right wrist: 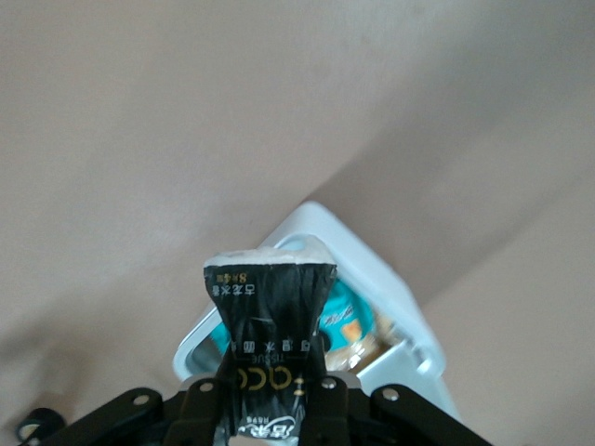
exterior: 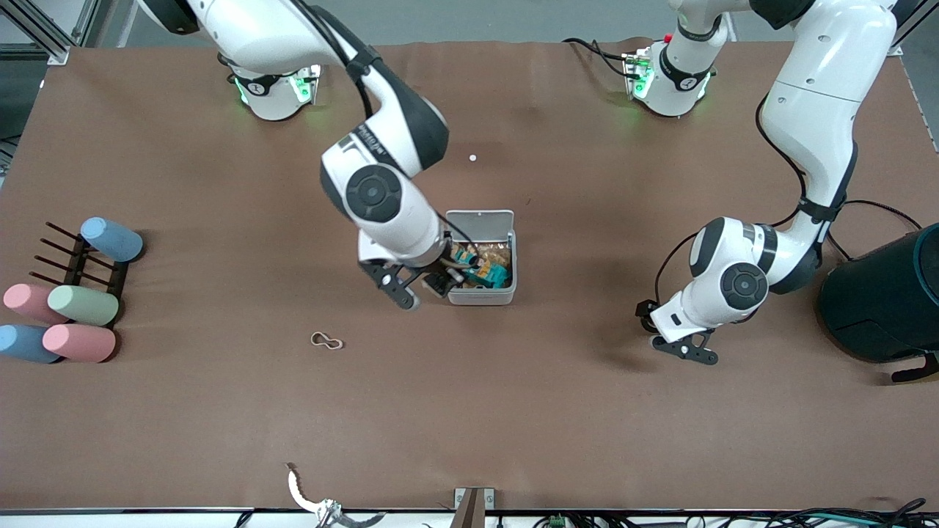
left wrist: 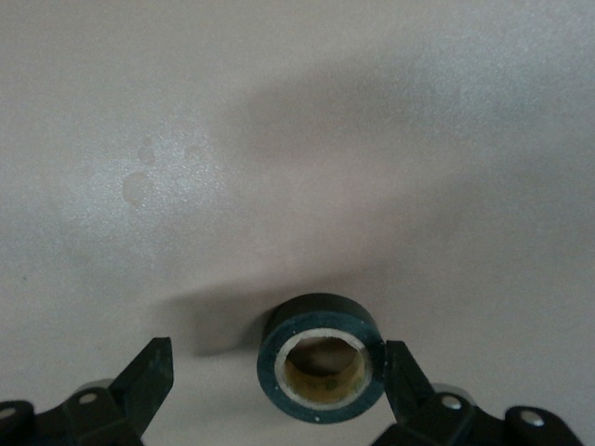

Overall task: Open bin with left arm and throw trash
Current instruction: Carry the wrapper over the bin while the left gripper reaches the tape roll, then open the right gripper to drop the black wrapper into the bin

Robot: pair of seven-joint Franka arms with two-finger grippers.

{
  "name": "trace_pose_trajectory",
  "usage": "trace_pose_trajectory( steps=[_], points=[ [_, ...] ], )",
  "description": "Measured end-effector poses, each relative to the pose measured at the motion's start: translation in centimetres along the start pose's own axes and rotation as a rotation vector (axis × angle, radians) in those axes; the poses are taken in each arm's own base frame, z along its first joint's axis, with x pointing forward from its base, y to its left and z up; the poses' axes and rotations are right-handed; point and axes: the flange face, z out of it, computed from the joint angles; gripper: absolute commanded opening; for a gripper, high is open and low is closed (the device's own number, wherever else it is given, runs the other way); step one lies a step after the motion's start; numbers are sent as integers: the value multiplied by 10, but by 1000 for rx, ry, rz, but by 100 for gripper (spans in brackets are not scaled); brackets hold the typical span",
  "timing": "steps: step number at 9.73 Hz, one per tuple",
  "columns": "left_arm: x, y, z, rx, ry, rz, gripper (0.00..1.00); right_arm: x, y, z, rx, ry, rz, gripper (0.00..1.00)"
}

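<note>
The white-grey bin stands mid-table with its lid swung up and open, and teal and orange packets inside. My right gripper is over the bin's rim toward the right arm's end, shut on the crumpled black wrapper; the bin shows below it. My left gripper is low over the table toward the left arm's end. It is open around the black tape roll, which lies on the table against one finger. The beige rubber band lies nearer the front camera than the bin.
A large dark teal drum stands at the left arm's end of the table. A rack with pastel cups sits at the right arm's end. A tiny white dot lies near the bases.
</note>
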Motion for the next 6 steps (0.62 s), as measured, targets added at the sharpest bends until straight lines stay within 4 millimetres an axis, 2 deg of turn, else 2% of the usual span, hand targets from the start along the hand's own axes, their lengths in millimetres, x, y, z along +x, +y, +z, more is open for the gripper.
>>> trace_pose_trajectory(
  steps=[2,3,4,6],
  points=[
    [0,0,0,0,0,-4,99,-20,-1,19,-18,-35,97,10],
    [0,1,0,-1,0,-6,100,-27,0,31,-35,-39,134,18],
    [0,3,0,-7,0,-12,100,-31,1,42,-50,-42,150,99],
    [1,10,-1,-26,0,-28,100,-24,2,50,-62,-40,167,100]
  ],
)
